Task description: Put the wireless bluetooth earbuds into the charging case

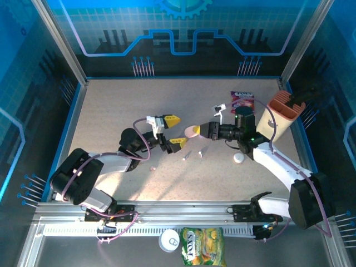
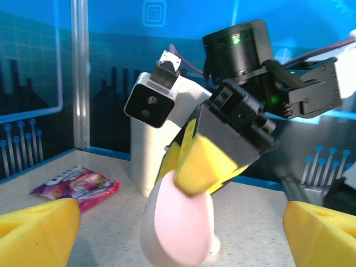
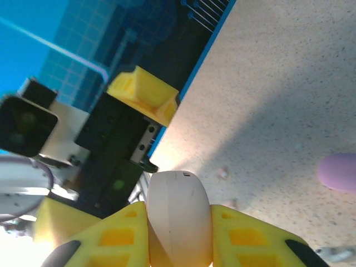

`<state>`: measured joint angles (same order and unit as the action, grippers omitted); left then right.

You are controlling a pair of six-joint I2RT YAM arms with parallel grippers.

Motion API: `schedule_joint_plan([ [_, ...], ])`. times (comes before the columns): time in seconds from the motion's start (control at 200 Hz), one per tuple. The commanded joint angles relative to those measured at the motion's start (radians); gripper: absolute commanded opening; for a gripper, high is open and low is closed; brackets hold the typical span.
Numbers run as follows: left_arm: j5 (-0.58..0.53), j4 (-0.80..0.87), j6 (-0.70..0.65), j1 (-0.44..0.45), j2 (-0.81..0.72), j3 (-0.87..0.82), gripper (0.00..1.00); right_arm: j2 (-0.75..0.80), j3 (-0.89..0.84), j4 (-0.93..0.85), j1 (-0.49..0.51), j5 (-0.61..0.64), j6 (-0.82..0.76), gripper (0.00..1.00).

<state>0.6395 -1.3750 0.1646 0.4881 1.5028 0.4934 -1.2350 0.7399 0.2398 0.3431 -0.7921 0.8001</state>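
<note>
My right gripper (image 1: 197, 131) is shut on a pale pink, pebble-shaped charging case (image 1: 192, 132), closed and held on edge above the table. In the right wrist view the case (image 3: 178, 214) sits squeezed between the yellow fingers (image 3: 253, 236). My left gripper (image 1: 176, 129) stands open just left of it, one yellow finger on each side and apart from the case (image 2: 178, 222). Two small white earbuds (image 1: 187, 156) (image 1: 199, 152) lie on the table below the grippers. A tiny pink earbud (image 1: 153, 167) lies further left.
A round pale case (image 1: 238, 158) lies by the right arm, and a lilac pebble (image 3: 338, 172) shows in the right wrist view. A purple snack packet (image 1: 242, 99) and a tan cup (image 1: 282, 114) stand at the back right. A chips bag (image 1: 203, 246) lies off the front rail.
</note>
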Motion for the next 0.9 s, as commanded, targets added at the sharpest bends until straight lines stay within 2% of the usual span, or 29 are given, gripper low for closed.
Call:
schedule_joint_plan([
  [0.0,-0.066,-0.027,-0.120,0.003,0.024,-0.001,0.94,-0.013,-0.044,0.251,-0.021,-0.024,0.346,0.16],
  [0.135,-0.082,-0.027,-0.139,0.003,0.040,0.012,0.94,-0.065,-0.071,0.483,-0.032,-0.055,0.573,0.16],
  [0.34,-0.120,-0.027,-0.181,0.020,0.082,0.043,0.94,-0.125,-0.104,0.709,-0.033,-0.067,0.783,0.12],
  [0.41,-0.117,-0.027,-0.185,0.029,0.101,0.062,0.93,-0.131,-0.112,0.732,-0.033,-0.068,0.807,0.12],
  [0.485,-0.119,-0.027,-0.182,0.042,0.120,0.083,0.84,-0.129,-0.122,0.735,-0.033,-0.066,0.804,0.12],
  [0.695,-0.066,-0.027,-0.169,0.058,0.168,0.137,0.73,-0.120,-0.131,0.733,-0.022,-0.061,0.787,0.12],
  [0.895,-0.026,-0.026,-0.152,0.060,0.178,0.158,0.66,-0.128,-0.135,0.734,-0.019,-0.069,0.785,0.12],
])
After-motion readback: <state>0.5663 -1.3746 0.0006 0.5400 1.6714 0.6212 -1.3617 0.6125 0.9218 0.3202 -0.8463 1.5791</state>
